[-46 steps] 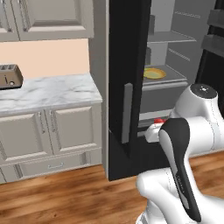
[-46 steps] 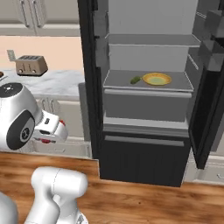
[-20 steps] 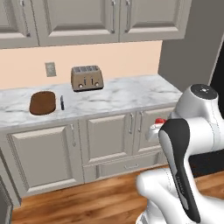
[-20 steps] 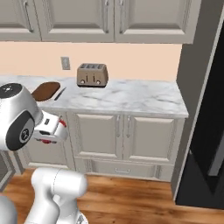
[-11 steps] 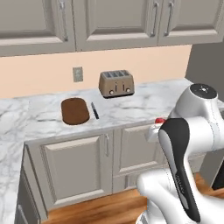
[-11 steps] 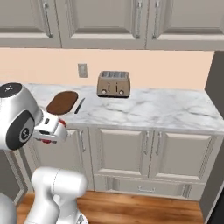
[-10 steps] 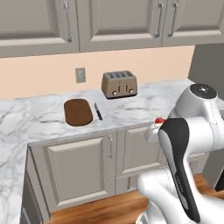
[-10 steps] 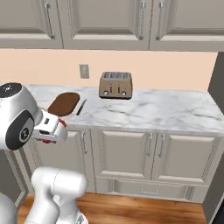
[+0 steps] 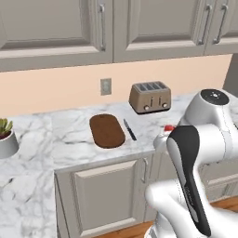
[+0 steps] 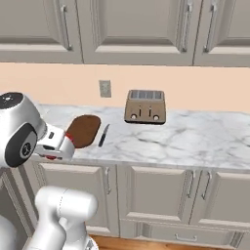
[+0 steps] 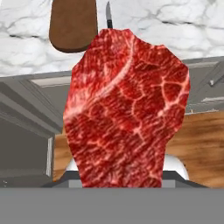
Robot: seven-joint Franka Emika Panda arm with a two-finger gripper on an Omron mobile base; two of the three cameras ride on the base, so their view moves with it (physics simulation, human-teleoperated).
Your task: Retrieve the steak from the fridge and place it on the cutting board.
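Since a second ago the base is bringing the cutting board nearer the middle of both base views, the toaster sliding right. Narrowed jaws are gripping the steak at its lower end, carrying it clear of the counter (presumably for the drop). Its long axis is running up the hand view, its tip pointing toward the board.
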